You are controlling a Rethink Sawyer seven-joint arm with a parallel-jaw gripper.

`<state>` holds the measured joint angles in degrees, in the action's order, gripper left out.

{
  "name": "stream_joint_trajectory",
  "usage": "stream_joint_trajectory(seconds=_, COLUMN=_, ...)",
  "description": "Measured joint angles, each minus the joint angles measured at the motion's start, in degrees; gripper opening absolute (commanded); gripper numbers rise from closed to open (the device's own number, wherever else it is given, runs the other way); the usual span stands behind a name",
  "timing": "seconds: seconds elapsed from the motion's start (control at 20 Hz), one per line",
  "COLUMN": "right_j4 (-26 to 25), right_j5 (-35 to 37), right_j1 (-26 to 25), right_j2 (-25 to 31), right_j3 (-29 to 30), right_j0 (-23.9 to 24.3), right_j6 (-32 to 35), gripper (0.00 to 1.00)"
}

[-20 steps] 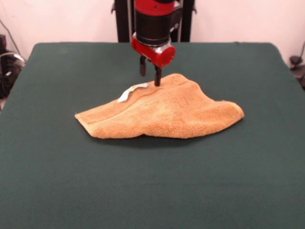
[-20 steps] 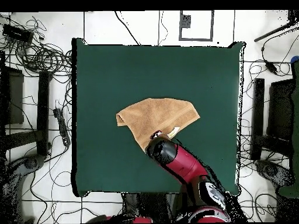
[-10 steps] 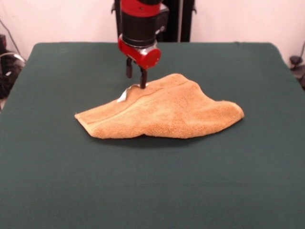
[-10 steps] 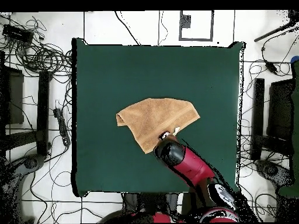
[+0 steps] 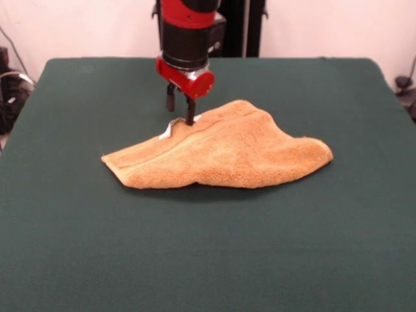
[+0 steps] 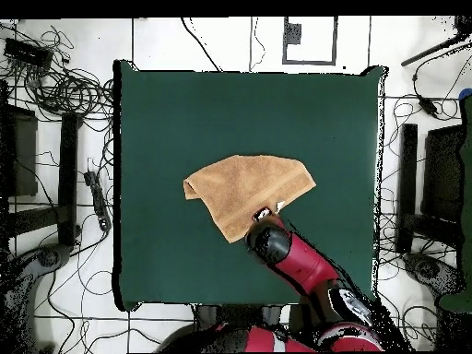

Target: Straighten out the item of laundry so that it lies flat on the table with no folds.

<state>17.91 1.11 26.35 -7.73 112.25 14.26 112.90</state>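
We found the towel lying near the middle of the worktop, folded over itself into a rough wedge, with one doubled corner toward the front view's left and a rounded lobe toward its right. The gripper stood at the towel's far edge, its two dark fingers apart and pointing down, one tip at the cloth beside the small white tag and the other just off the edge over bare felt. We judged that the pinch had not yet closed on anything. The main risk, as we saw it, was a grip that took both layers at once, since the upper fold ended right along that border band; pulling then would drag the whole bundle instead of opening it. A shallow bite on the tag alone could also slip free under load. A finger pressed hard into the felt might catch the worktop covering. For room, we had plenty: in the overhead view the towel sat well clear of every edge of the green worktop, so the fold could be drawn open in any direction without cloth hanging over a side.
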Motion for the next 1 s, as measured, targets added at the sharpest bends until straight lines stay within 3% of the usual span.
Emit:
stream_joint_trajectory(seconds=0.55, right_j4=-0.66, right_j5=-3.33, right_j1=-1.80, right_j2=0.09, right_j3=-0.27, right_j0=-0.09, right_j6=0.00, gripper=1.00)
stream_joint_trajectory(seconds=0.6, right_j4=-0.64, right_j5=-3.35, right_j1=-1.81, right_j2=0.17, right_j3=-0.44, right_j0=-0.19, right_j6=0.00, gripper=0.00)
stream_joint_trajectory(seconds=1.0, right_j4=-0.66, right_j5=-3.47, right_j1=-1.99, right_j2=0.31, right_j3=-1.19, right_j0=-0.58, right_j6=0.00, gripper=0.00)
